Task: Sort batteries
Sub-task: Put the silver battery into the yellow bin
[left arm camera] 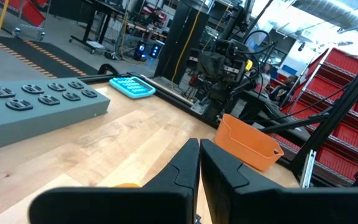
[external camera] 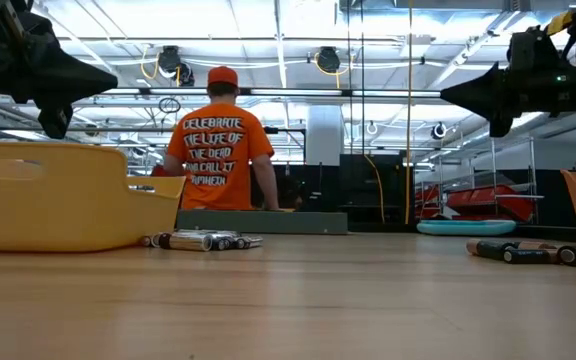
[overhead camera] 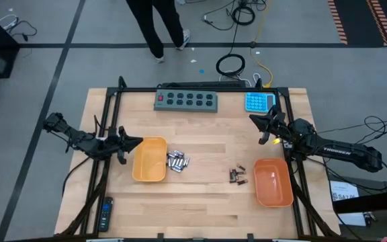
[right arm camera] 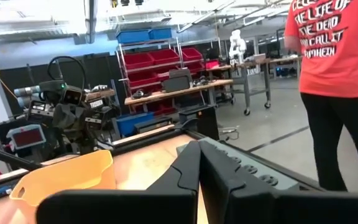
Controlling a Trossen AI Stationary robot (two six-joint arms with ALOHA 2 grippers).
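Note:
Several silvery-white batteries (overhead camera: 177, 161) lie in a heap on the table beside the yellow-orange tray (overhead camera: 150, 160); the low view shows them (external camera: 200, 240) too. A small cluster of dark batteries (overhead camera: 238, 175) lies left of the orange tray (overhead camera: 273, 182) and shows in the low view (external camera: 533, 252). My left gripper (overhead camera: 138, 141) hovers shut above the table near the yellow-orange tray's far left corner, fingers together (left arm camera: 200, 163). My right gripper (overhead camera: 252, 119) hovers shut above the table beyond the orange tray, fingers together (right arm camera: 199, 163).
A grey power strip (overhead camera: 186, 100) and a blue calculator (overhead camera: 259, 101) lie along the far edge. A black remote control (overhead camera: 105, 214) sits at the near left corner. A person in an orange shirt (external camera: 216, 150) stands beyond the far edge. Bare wood lies between the trays.

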